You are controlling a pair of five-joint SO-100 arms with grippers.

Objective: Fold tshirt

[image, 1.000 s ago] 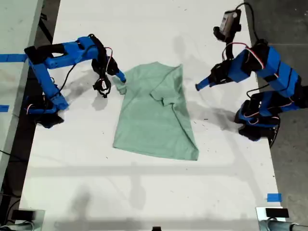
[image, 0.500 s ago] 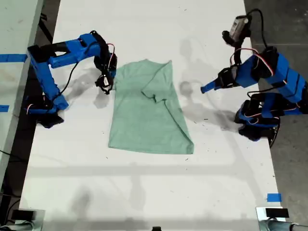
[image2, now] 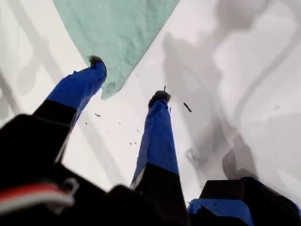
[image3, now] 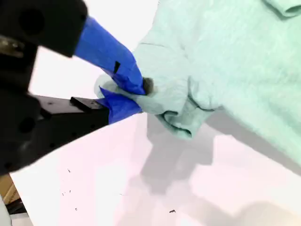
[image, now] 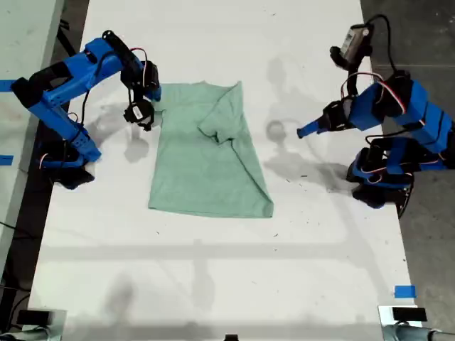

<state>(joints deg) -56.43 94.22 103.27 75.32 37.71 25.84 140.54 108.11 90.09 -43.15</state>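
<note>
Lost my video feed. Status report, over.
My second gripper shut on the tshirt sleeve. My first gripper open, clear of cloth. Nothing in the way.

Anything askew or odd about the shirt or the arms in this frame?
The tshirt lies half-folded and slanted, one side doubled over toward the exterior view's right. My second end effector pinches a bunched sleeve; my first end effector hangs open off the cloth. Nothing looks damaged.

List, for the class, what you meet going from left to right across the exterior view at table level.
Blue tape strip → my second gripper, shut on the tshirt's edge → tshirt → my first gripper, open over bare table → blue tape piece.
</note>
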